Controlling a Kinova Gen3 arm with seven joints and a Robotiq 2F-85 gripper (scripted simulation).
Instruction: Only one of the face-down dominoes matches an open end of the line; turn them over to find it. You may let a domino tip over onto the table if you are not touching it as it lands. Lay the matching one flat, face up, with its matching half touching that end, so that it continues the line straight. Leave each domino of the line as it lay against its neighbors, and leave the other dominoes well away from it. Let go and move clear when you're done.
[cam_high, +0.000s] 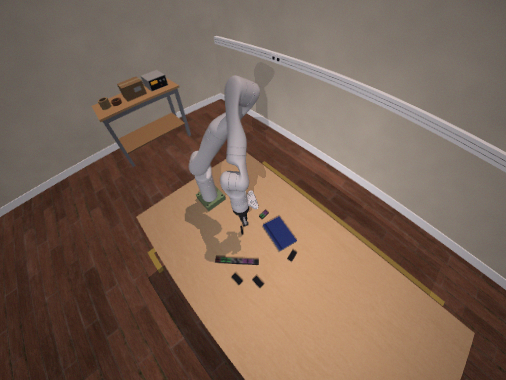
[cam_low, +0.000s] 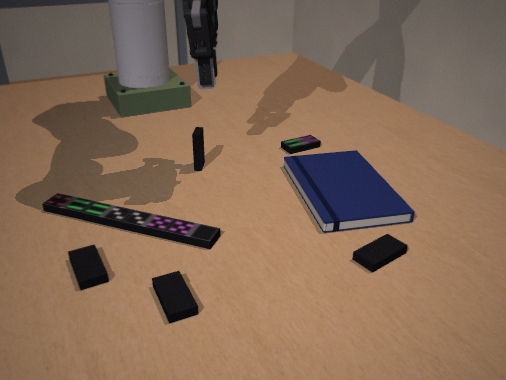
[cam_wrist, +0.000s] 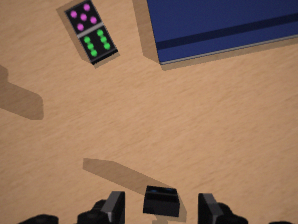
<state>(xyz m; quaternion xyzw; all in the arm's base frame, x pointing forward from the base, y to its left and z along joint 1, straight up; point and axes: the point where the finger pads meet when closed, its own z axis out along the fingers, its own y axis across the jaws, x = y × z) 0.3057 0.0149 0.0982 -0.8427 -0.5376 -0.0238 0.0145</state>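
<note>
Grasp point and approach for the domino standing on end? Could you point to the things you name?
Upper part of the standing domino (cam_high: 242, 230) (cam_low: 198, 149) (cam_wrist: 161, 201), from straight above, fingers on its two broad faces. It stands upright and thin, nothing touching its sides. The open gripper (cam_high: 245, 224) (cam_low: 206, 86) (cam_wrist: 161, 206) is above it; the wrist view shows room either side. Likely best kept gentle: a nudge could topple it.

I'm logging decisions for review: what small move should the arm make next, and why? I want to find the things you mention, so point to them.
Probably lower the gripper (cam_high: 244, 221) (cam_low: 206, 82) (cam_wrist: 161, 205) straight down around the standing domino (cam_high: 242, 230) (cam_low: 198, 149) (cam_wrist: 161, 201): in the wrist view it shows between the open fingers, while the exterior view shows the fingertips above the table.
</note>
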